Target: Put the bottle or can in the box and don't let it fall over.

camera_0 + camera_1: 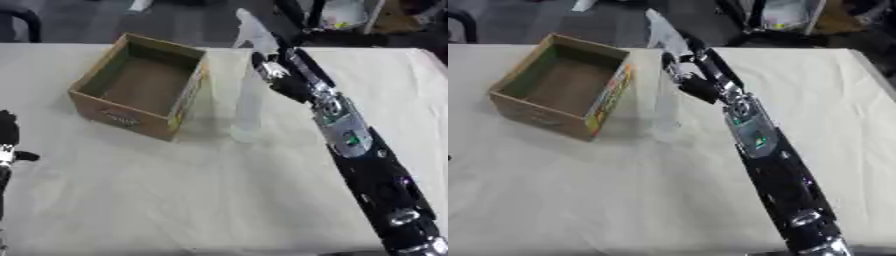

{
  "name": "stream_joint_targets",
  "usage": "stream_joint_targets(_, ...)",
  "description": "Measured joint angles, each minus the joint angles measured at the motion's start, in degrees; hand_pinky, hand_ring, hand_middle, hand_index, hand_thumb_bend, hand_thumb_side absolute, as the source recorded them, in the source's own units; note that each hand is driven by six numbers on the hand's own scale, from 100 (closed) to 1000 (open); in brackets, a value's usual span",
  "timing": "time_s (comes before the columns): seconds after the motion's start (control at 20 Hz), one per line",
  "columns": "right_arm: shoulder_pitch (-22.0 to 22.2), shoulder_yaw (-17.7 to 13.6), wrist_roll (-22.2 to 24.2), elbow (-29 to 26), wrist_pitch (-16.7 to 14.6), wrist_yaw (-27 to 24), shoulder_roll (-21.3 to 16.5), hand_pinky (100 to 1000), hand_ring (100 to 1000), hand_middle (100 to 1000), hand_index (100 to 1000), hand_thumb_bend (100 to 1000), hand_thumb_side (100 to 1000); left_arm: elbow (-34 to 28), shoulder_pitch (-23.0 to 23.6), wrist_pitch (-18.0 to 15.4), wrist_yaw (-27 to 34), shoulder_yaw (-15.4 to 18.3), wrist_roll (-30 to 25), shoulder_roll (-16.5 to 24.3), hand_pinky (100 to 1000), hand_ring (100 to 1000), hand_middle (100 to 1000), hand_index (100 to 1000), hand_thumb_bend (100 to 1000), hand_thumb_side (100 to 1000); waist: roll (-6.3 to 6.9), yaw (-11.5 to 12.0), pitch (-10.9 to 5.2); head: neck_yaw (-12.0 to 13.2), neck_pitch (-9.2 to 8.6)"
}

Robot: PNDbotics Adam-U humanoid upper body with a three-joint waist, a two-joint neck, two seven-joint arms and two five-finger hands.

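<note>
A tall clear plastic bottle (248,107) stands upright on the white tablecloth just right of the box, its base (667,131) on or very near the cloth. My right hand (273,71) comes in from the lower right and is still open at the bottle's upper part, with the bottle's top (251,27) sticking out above the fingers. The open cardboard box (140,85) sits at the left of the table, and nothing shows inside it. My left hand (8,132) rests open at the left edge, far from the bottle.
The table's far edge (367,48) runs behind the box and bottle, with dark chair legs and clutter (341,17) beyond it. Bare cloth (192,195) stretches in front of the box. My right forearm (359,150) crosses the table's right half.
</note>
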Motion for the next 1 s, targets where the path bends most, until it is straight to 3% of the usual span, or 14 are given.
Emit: stream_joint_targets(1.0,-3.77,0.53,1.32,1.93,-0.28,-0.77,-0.02,828,1000,1000,1000,100,728,-0.19,-1.45,0.04,0.0,-0.68,-0.62,0.0,517,1000,904,812,424,722,0.13,2.96,1.13,-1.6,-0.02)
